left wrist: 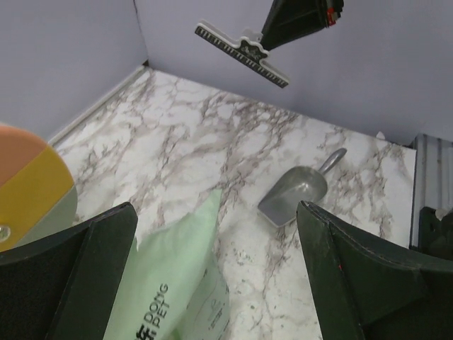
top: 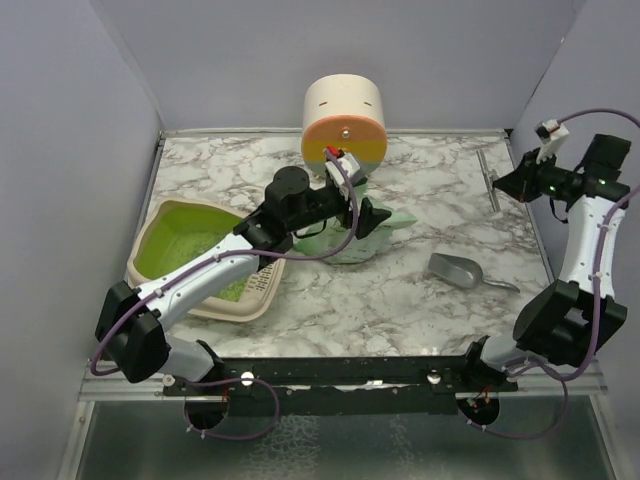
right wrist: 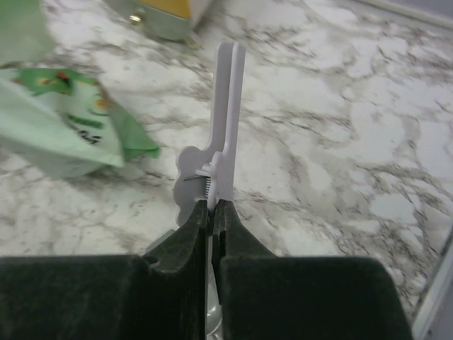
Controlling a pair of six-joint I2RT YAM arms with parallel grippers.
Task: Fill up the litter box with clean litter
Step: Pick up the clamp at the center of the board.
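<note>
The litter box (top: 185, 235), a cream tray with a lime-green inside, sits at the left, partly under my left arm. The mint-green litter bag (top: 392, 222) lies mid-table in front of the cream cylinder (top: 344, 115). My left gripper (top: 375, 218) is open just above the bag (left wrist: 177, 276), with the bag's top corner between its fingers and not held. My right gripper (top: 507, 184) is shut on a white bag clip (top: 488, 180) and holds it in the air at the back right (right wrist: 226, 106). I cannot make out loose litter in the box.
A grey metal scoop (top: 455, 270) lies on the marble right of the bag and also shows in the left wrist view (left wrist: 294, 195). The cylinder stands against the back wall. Walls close in the left, back and right sides.
</note>
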